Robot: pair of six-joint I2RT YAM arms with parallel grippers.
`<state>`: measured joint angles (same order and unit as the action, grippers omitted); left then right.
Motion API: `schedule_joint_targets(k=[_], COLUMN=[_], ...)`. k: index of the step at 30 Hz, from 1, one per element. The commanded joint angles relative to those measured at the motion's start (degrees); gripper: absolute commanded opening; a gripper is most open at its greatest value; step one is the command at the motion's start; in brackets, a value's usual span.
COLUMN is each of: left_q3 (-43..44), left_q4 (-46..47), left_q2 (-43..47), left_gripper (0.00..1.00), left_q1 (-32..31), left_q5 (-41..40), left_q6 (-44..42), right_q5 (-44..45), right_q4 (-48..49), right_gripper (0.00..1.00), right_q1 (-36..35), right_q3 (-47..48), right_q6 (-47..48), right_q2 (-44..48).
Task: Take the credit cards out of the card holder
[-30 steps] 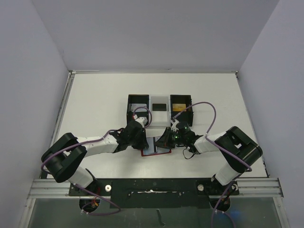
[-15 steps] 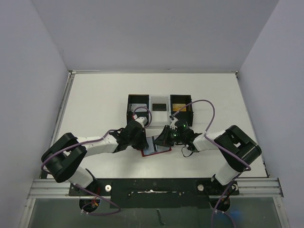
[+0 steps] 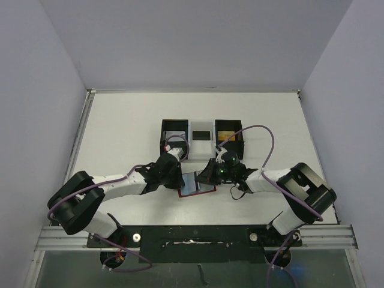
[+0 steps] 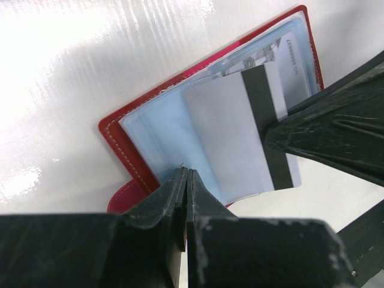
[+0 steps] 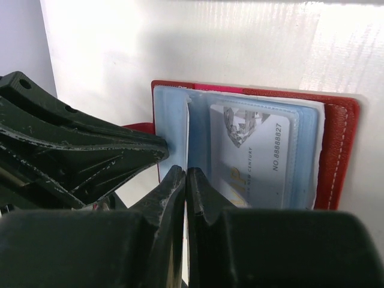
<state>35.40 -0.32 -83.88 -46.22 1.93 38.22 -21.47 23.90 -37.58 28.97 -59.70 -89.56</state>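
Observation:
The red card holder (image 3: 204, 189) lies open on the table between the arms, its blue-grey sleeves (image 4: 162, 135) facing up. A pale grey-white credit card (image 4: 231, 138) with a black stripe stands partly out of a sleeve. My right gripper (image 5: 186, 174) is shut on that card's edge; its fingers (image 4: 324, 132) reach in from the right in the left wrist view. Another credit card (image 5: 255, 153), pale with a diamond print, sits in the right-hand sleeve. My left gripper (image 4: 187, 174) is shut, with its tips pressed on the card holder's left lining.
Behind the card holder stand three bins in a row: a black bin (image 3: 174, 133), a white one (image 3: 201, 135) with a black card in it, and a black one (image 3: 228, 132) with a gold card in it. White table lies all around.
My right gripper has closed its small gap onto the pale card and shifted slightly left. The card now stands tilted up out of the holder. The left gripper stays pressed down.

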Motion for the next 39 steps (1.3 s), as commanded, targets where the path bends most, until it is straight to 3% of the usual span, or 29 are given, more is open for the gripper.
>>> schedule_joint_targets(k=[1,16,32,39], left_q3=[-0.39,-0.29,-0.61,-1.63], left_q4=[0.10,-0.67,-0.03,0.15], left_q2=[2.21,6.09,4.40,4.69], left_gripper=[0.00,0.32,0.37,0.37], left_q1=[0.50,0.64,1.21,1.77], left_q5=[-1.71,-3.11,-2.31,-1.79], left_q6=[-0.20,0.35,1.56,2.07], right_q5=[3.02,4.71,3.46,7.03], right_q4=[-1.42,-7.19,-11.58,-16.36], right_gripper=[0.00,0.00,0.00,0.00], right_q1=[0.01,-0.03,-0.03,0.02], right_q3=[-0.63,1.78,4.35,5.63], right_q6=[1.67,3.73,4.97,6.33], right_q2=[3.94,7.52,10.35,12.15])
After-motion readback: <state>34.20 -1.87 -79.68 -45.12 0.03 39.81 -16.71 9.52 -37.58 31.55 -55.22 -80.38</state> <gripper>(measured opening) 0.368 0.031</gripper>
